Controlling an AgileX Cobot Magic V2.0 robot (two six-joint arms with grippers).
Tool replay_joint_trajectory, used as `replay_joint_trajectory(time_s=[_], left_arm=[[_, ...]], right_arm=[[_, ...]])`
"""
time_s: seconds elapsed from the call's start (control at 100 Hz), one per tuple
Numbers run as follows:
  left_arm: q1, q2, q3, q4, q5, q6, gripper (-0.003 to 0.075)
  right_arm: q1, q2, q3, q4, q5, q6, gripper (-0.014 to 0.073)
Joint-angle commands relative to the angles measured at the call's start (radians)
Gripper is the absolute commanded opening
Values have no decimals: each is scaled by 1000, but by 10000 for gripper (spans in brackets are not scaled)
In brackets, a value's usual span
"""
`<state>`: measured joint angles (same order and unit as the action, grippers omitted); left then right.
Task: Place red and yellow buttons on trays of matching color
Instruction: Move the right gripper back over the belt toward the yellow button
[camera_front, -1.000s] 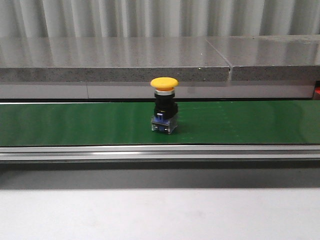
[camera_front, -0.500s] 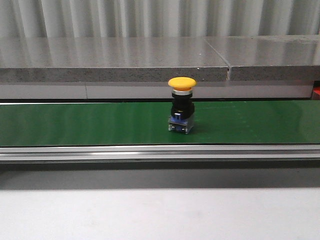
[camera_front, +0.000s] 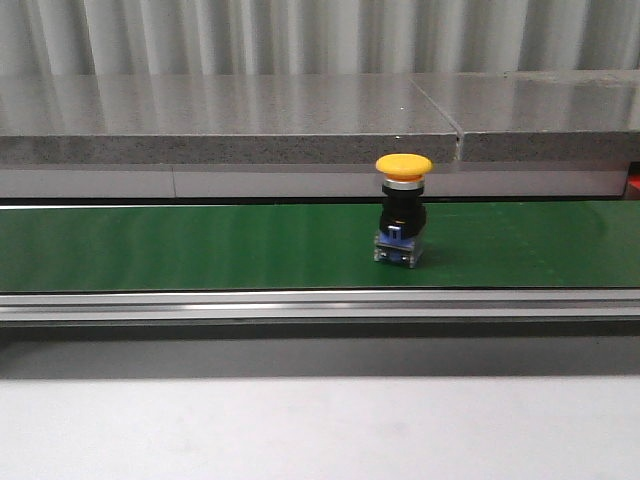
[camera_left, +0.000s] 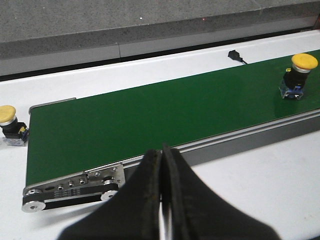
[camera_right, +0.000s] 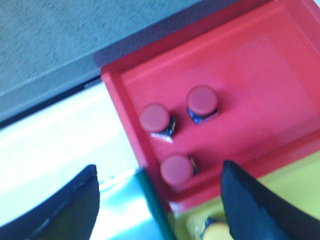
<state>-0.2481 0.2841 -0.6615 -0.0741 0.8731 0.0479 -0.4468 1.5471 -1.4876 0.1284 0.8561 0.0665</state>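
A yellow button (camera_front: 402, 222) with a black body stands upright on the green conveyor belt (camera_front: 200, 245), right of centre; the left wrist view shows the same yellow button (camera_left: 298, 76) far along the belt (camera_left: 150, 115). A second yellow button (camera_left: 10, 125) sits on the white table past the belt's end. My left gripper (camera_left: 161, 190) is shut and empty, low over the table before the belt. My right gripper (camera_right: 160, 210) hangs open above the red tray (camera_right: 260, 65), which holds three red buttons (camera_right: 202, 102). Part of a yellow tray (camera_right: 280, 190) with a yellow button (camera_right: 216, 231) shows beside it.
A grey stone ledge (camera_front: 230, 115) runs behind the belt. The belt's metal rail (camera_front: 300, 303) lies along its near side, with the roller end bracket (camera_left: 75, 187) near my left gripper. A small black connector (camera_left: 235, 54) lies on the white table behind the belt.
The yellow button has ridden the belt steadily to the right in the front view. Neither arm shows in that view.
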Motion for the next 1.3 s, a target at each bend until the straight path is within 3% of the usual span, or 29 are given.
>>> replay_joint_trajectory(time_s=[0.0,0.54,1.0,1.29], left_arm=[[-8,11,-23,-9,-69,1,-20],[-8,11,-23,-9,-69,1,-20],[-8,11,-23,-9,-69,1,-20],[-8,11,-23,-9,-69,1,-20]], right_arm=[[14,-120,39,5,-22,-32,517],[201,-397,292,6,100,-60,517],[458,-380,322,6,206,-119,517],[574,-235,322,58,242,-241,517]])
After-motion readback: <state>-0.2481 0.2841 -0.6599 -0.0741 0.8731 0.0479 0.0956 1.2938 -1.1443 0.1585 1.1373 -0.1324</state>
